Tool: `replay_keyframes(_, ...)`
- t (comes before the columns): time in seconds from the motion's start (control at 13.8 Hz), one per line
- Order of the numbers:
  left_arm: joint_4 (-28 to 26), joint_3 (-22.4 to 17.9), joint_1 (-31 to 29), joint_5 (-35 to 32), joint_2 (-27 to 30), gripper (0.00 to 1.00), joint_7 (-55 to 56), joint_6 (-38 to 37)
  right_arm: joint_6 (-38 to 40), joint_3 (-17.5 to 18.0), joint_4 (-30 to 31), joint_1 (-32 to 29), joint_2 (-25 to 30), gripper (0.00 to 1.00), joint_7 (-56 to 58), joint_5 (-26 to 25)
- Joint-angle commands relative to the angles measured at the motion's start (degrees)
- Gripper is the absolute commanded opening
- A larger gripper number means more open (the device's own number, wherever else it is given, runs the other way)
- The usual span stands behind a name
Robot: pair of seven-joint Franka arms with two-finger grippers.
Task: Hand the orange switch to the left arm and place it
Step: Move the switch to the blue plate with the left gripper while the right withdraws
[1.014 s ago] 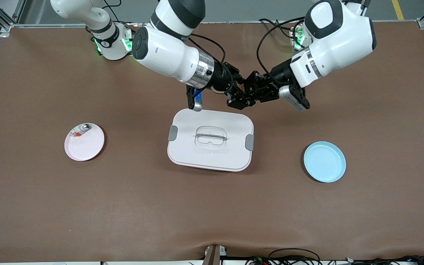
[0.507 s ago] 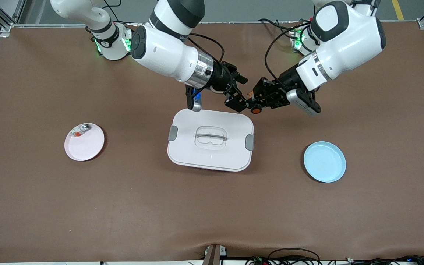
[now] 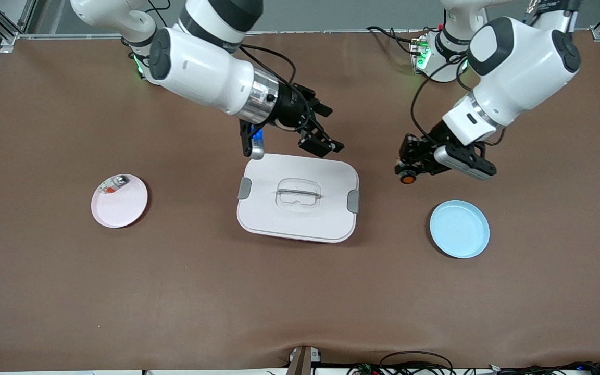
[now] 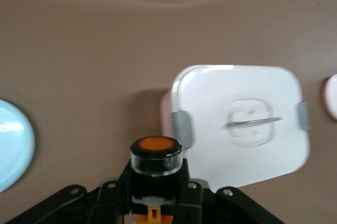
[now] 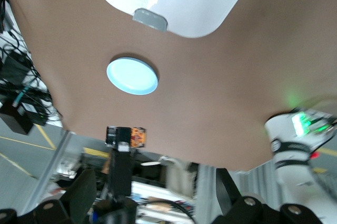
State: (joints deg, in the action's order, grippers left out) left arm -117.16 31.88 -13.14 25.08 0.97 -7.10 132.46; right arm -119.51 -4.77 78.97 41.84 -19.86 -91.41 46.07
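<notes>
Handover: done; the orange switch point(image 3: 408, 178) now sits clamped in the left pincer point(image 3: 407, 169) alone
Left pincer: over bare tabletop point(image 3: 300, 291) between the box point(image 3: 298, 200) and the blue plate point(image 3: 459, 228), having swung away from the meeting spot
Right pincer point(image 3: 323, 131): jaws apart, empty, pulled back above the box's edge nearest the robots
Since earlier frame: pincers were joined at the switch; now well apart
Pink plate point(image 3: 119, 201): holds a small silver-green-red piece point(image 3: 113, 185)
Next, judged: lower the switch onto the blue plate
</notes>
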Motion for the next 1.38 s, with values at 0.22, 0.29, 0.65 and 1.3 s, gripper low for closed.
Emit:
replay_keyframes(0.22, 1.9, 0.5, -4.5, -14.4, -9.4, 0.0, -10.8, -1.2, 3.9, 0.4, 15.9, -5.9, 12.7, 1.0, 21.2, -8.1)
replay_keyframes(0.29, 2.0, 0.5, -5.1, -17.6, -10.8, 0.0, -12.5, -1.2, 4.0, 0.4, 19.6, -7.4, 15.2, 1.0, 26.9, -8.9)
replay_keyframes(0.65, 2.6, 0.5, -10.2, -31.6, -18.7, 0.0, -28.2, -0.5, 12.6, 0.4, 24.5, -14.7, 19.8, 1.0, 46.5, -22.0)
replay_keyframes(1.3, 4.1, 0.4, -12.3, -55.4, -31.3, 0.0, -37.6, 7.1, 19.4, 0.3, 24.7, -25.0, 24.3, 1.0, 74.2, -38.5)
